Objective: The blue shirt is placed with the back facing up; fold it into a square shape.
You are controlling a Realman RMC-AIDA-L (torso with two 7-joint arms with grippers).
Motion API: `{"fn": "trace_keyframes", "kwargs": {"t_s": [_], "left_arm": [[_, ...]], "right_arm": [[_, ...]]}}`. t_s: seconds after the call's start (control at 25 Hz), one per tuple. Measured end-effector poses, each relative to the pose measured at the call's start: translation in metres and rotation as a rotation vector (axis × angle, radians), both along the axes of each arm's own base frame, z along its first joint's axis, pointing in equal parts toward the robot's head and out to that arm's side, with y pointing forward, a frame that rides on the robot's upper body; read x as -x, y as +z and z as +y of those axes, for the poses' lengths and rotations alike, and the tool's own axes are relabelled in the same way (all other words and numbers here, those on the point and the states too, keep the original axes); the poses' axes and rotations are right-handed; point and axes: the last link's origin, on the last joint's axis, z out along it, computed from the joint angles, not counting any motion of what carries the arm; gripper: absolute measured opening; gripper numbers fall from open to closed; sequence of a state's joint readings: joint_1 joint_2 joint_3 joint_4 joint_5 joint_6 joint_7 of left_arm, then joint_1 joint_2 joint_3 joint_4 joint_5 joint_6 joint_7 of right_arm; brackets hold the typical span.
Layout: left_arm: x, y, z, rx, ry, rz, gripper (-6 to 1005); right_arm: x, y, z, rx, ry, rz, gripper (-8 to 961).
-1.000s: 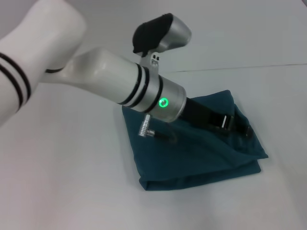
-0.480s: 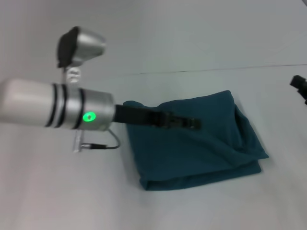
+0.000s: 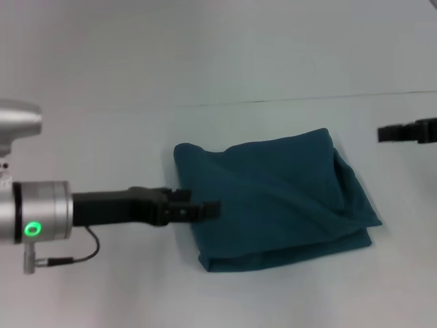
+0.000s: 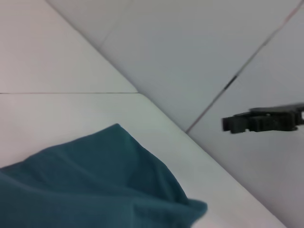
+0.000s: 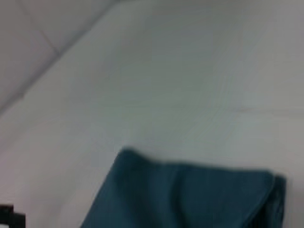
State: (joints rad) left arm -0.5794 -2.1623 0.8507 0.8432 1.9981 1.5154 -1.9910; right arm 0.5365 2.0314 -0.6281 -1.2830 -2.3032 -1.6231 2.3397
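The blue shirt (image 3: 273,198) lies folded into a rough square on the white table (image 3: 102,137), with a loose layer along its right side. It also shows in the left wrist view (image 4: 95,180) and the right wrist view (image 5: 190,199). My left gripper (image 3: 212,208) reaches in from the left, over the shirt's left edge, and holds no cloth. My right gripper (image 3: 386,133) is at the far right, clear of the shirt and empty. It also shows far off in the left wrist view (image 4: 232,123).
A thin seam runs across the table behind the shirt. A thin cable (image 3: 89,246) hangs under my left wrist. A dark piece (image 5: 7,216) shows at the corner of the right wrist view.
My left arm has moved sideways to the left, from over the shirt's right part to its left edge. My right gripper has come into view at the right. The shirt has not moved.
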Motion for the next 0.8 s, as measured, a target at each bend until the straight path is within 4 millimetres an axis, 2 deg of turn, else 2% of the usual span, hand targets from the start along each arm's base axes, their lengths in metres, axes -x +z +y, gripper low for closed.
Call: {"fn": "trace_keyframes", "kwargs": {"t_s": [0.12, 0.2, 0.24, 0.4, 0.56, 0.8], "left_arm": [[0.009, 0.001, -0.011, 0.000, -0.040, 0.001, 936], [0.015, 0.001, -0.016, -0.006, -0.051, 0.011, 936], [0.018, 0.001, -0.017, -0.011, -0.051, 0.014, 936], [0.027, 0.003, -0.021, -0.029, -0.043, 0.021, 936], [0.031, 0.003, -0.024, -0.036, -0.053, 0.026, 937], [0.032, 0.002, -0.025, -0.039, -0.063, 0.033, 937]], "right_arm": [[0.019, -0.009, 0.010, 0.121, -0.052, -0.104, 152], [0.029, -0.025, 0.017, 0.187, -0.094, -0.182, 236], [0.029, -0.025, 0.017, 0.187, -0.094, -0.182, 279], [0.034, -0.046, 0.023, 0.221, -0.140, -0.236, 455], [0.027, -0.061, 0.031, 0.191, -0.184, -0.268, 655], [0.015, -0.082, 0.036, 0.199, -0.220, -0.243, 672]]}}
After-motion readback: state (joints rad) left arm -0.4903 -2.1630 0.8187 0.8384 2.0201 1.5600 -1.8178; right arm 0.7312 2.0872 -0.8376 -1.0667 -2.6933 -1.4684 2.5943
